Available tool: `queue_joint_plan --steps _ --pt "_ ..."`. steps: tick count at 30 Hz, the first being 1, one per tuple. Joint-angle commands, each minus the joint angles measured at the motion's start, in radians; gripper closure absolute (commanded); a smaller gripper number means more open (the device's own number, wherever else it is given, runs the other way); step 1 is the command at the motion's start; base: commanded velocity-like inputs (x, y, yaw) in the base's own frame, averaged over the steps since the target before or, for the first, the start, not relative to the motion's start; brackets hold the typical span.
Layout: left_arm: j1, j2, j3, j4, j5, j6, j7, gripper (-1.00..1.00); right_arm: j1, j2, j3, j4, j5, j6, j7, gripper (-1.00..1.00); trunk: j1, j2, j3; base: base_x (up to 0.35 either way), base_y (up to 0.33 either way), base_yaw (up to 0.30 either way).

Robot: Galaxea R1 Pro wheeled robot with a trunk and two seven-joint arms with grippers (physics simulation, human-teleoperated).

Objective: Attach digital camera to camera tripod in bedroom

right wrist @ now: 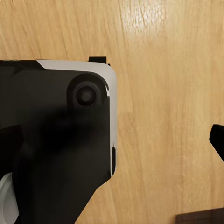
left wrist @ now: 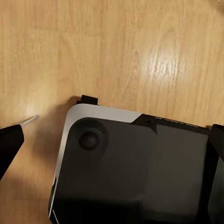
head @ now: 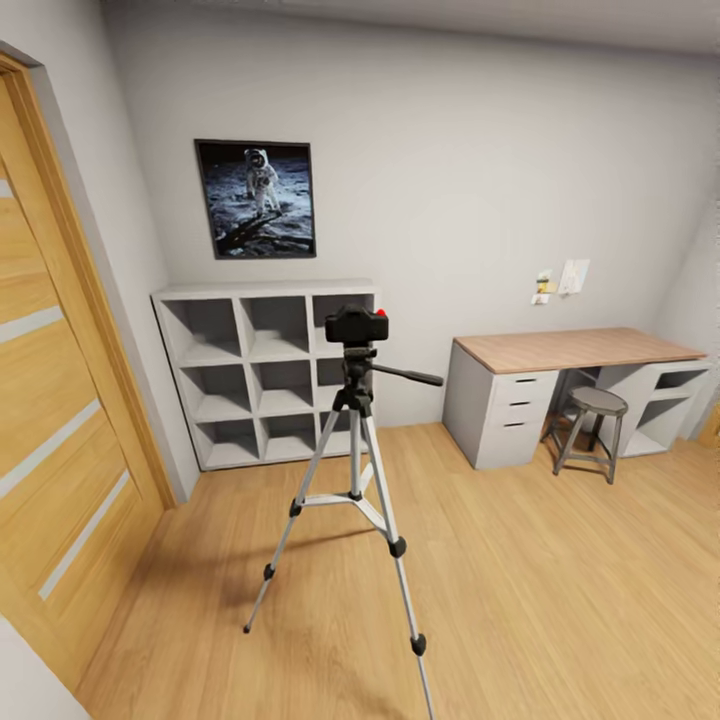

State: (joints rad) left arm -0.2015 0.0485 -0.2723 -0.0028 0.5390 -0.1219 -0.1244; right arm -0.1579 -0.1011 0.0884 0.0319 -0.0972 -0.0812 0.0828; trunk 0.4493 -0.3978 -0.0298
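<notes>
Head view gives us the bedroom: a light wood floor (head: 520, 560) running to pale grey walls (head: 470, 150), with a wooden door (head: 50, 420) filling the left edge and cut off by the frame. On the back wall we see the astronaut moon poster (head: 256, 198), and below it a grey cube shelf (head: 262, 372) standing on the floor against the wall. To the right sits a wood-topped desk (head: 580, 350) with grey drawers, a round stool (head: 594, 428) tucked just in front of its open side, and a few small notes (head: 562, 280) pinned to the wall above.

In the middle of the floor stands the camera tripod (head: 350, 480), legs spread, its pan handle pointing right. The digital camera (head: 356, 324) sits on top of the tripod head, touching it, its red button showing at the upper right. Whether it is locked onto the mount we cannot tell. One tripod leg runs out of the bottom of the frame.

Both wrist views look down on floorboards and the robot's dark base with a pale rim (left wrist: 135, 168) (right wrist: 56, 130). In the left wrist view a dark sliver at the edge (left wrist: 9, 144) may be a fingertip; in the right wrist view a similar dark tip (right wrist: 217, 140) shows. For both grippers we cannot tell whether the jaws are parted or closed; nothing appears in either grip.
</notes>
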Motion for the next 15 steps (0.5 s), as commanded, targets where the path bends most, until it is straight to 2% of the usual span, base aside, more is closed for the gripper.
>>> queue_joint_plan --steps 1,7,15 --pt "-0.001 0.000 -0.008 0.001 0.010 -0.003 -0.004 -1.00 -0.002 0.000 0.008 0.003 -0.010 -0.006 0.005 -1.00 0.001 -0.002 -0.001 0.000 0.000 -0.090" --pt "-0.001 0.001 -0.008 0.001 0.010 -0.002 -0.004 -1.00 -0.002 0.001 0.008 0.003 -0.010 -0.006 0.005 -1.00 0.001 -0.002 0.009 0.000 0.000 -0.079" --pt "-0.001 0.001 -0.008 0.001 0.010 -0.002 -0.004 -1.00 -0.002 0.001 0.009 0.003 -0.010 -0.006 0.005 -1.00 0.001 -0.002 0.022 0.000 0.000 -0.023"
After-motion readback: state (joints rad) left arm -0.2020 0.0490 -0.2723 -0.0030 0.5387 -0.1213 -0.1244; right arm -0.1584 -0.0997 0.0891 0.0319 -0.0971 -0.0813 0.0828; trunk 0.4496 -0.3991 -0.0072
